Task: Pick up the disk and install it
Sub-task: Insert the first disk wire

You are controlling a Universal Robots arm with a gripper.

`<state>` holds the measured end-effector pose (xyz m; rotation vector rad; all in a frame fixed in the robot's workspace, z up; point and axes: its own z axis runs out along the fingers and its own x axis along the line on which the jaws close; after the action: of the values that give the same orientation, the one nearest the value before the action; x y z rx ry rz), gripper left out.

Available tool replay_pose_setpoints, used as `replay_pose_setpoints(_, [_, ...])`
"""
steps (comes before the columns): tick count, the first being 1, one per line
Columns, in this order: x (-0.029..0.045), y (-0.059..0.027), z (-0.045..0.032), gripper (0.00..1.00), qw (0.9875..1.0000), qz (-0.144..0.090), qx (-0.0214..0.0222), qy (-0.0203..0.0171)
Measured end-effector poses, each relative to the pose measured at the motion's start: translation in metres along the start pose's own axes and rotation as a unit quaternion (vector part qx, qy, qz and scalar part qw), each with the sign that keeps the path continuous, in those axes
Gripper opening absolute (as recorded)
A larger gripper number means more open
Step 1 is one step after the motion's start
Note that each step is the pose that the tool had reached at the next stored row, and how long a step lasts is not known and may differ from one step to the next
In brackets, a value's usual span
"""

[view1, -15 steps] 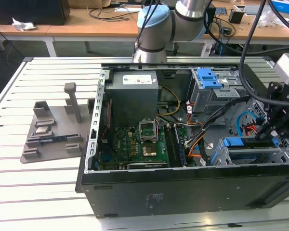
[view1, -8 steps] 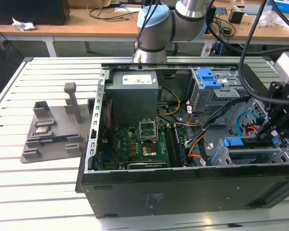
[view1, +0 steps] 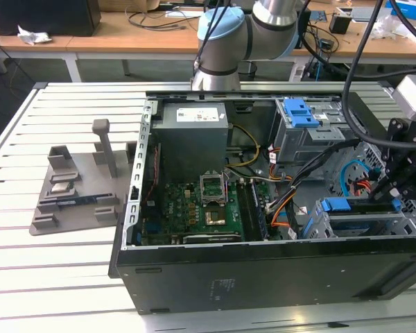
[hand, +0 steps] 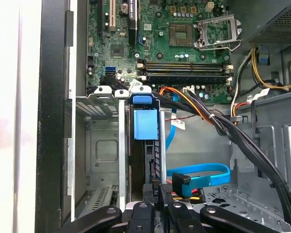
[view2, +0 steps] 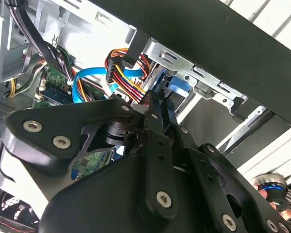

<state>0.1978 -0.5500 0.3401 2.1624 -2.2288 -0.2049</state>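
1. In the exterior view, an open computer case (view1: 194, 270) lies on a slatted white tabletop (view1: 48, 277), taking up the middle and right of the frame. The gripper (view1: 395, 191) hangs at the right edge, over the drive bays in the lower right corner of the case. The disk (view1: 364, 220) stands on edge in the silver cage (view1: 319, 229) just below the gripper; its blue rail frame shows along the top, and its long axis runs toward the right of the frame. A grey power supply (view1: 193, 142) sits at the upper middle, the green motherboard (view1: 187, 208) below it, and a grey parts holder (view1: 80, 187) lies on the tabletop at the left.

2. In the second wrist view, the black gripper (view2: 160, 109) fills the lower half, its fingers (view2: 157, 114) drawn close together and pointing up toward the centre of the frame, where the blue end of the disk (view2: 177, 90) sits under the cage edge. Whether they clamp the disk I cannot tell. A bundle of red, yellow and black wires (view2: 128, 73) and a blue cable (view2: 87, 80) crowd just left of the tips.

3. In the first wrist view, the gripper fingers (hand: 157, 204) sit at the bottom centre, and the disk (hand: 145, 126) lies straight ahead in its slot, long axis running up the frame toward the motherboard (hand: 174, 43). A blue cable (hand: 203, 172) loops close on the right, and a thick black cable bundle (hand: 242, 141) crosses diagonally beyond it.
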Motion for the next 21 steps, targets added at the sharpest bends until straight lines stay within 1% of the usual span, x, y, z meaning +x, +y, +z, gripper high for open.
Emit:
replay_pose_setpoints(3, [0.0003, -0.0004, 0.0038, 0.18, 1.0, 0.0, -0.0005, -0.0001])
replay_pose_setpoints(9, [0.0004, -0.0005, 0.0048, 0.18, 1.0, 0.0, -0.0007, -0.0001])
replay_pose_setpoints(11, [0.0004, -0.0005, 0.0048, 0.19, 1.0, 0.0, -0.0006, -0.0001])
replay_pose_setpoints(12, [0.0004, -0.0005, 0.0047, 0.25, 1.0, 0.0, -0.0006, 0.0])
replay_pose_setpoints(13, [0.0003, -0.0004, 0.0039, 0.25, 1.0, 0.0, -0.0006, 0.0001])
replay_pose_setpoints(14, [0.0002, -0.0001, 0.0015, 0.25, 1.0, 0.0, -0.0006, 0.0])
replay_pose_setpoints(16, [-0.0004, 0.0008, -0.0065, 0.25, 1.0, 0.0, -0.0006, 0.0001])
replay_pose_setpoints(17, [-0.0006, 0.0011, -0.0091, 0.25, 1.0, 0.0, -0.0006, 0.0])
replay_pose_setpoints(18, [-0.0009, 0.0015, -0.013, 0.24, 1.0, 0.0, -0.0006, 0.0001])
replay_pose_setpoints(19, [-0.0012, 0.002, -0.0172, 0.17, 1.0, 0.0, -0.0006, 0.0])
replay_pose_setpoints(20, [-0.0016, 0.0027, -0.023, 0.17, 1.0, 0.0, -0.0006, 0.0])
replay_pose_setpoints(21, [-0.0019, 0.0032, -0.0269, 0.11, 1.0, 0.0, -0.0006, 0.0])
